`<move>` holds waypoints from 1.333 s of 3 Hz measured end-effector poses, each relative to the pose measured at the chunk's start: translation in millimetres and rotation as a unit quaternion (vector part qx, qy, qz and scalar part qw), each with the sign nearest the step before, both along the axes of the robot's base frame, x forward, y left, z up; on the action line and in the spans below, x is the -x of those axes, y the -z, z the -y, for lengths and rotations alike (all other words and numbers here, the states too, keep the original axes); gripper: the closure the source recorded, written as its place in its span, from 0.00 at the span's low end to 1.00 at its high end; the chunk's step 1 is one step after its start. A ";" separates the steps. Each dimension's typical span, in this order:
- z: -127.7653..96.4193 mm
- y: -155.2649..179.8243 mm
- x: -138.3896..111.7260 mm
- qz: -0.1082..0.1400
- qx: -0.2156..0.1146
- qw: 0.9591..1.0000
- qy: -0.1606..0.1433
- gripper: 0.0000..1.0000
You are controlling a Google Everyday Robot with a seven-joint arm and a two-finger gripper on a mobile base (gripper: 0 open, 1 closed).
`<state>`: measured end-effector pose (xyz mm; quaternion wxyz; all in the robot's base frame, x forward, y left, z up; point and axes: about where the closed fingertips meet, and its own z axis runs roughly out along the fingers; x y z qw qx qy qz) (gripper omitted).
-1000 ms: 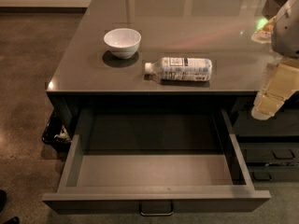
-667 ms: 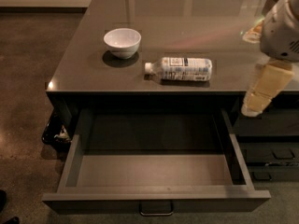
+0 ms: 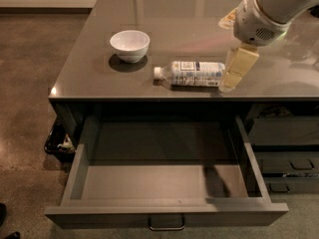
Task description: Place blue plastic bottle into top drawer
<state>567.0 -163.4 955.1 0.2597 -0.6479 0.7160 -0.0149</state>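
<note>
The blue plastic bottle (image 3: 192, 73) lies on its side on the grey counter top, its white cap pointing left toward the bowl. The top drawer (image 3: 167, 214) stands pulled wide open below the counter's front edge; its light grey inside is empty, and its metal loop handle sits at the centre of its front. My gripper (image 3: 235, 73) hangs from the white arm at the upper right. Its pale fingers (image 3: 238, 67) reach down right beside the bottle's base end.
A white bowl (image 3: 129, 45) stands on the counter (image 3: 149, 14) left of the bottle. Smaller dark drawers (image 3: 289, 163) sit at the right below the counter. A dark basket (image 3: 59, 142) rests on the floor at the left, beside the open drawer.
My arm has swung in from the right edge toward the left, and the gripper has come to the bottle's base end. The bottle, bowl and drawer have not moved.
</note>
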 end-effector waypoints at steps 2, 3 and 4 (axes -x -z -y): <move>-2.0 8.3 -6.9 0.010 -0.012 1.000 -0.006 0.00; -9.5 30.2 -29.4 0.024 -0.033 0.999 -0.026 0.00; -18.8 54.1 -49.4 0.027 -0.052 0.997 -0.053 0.00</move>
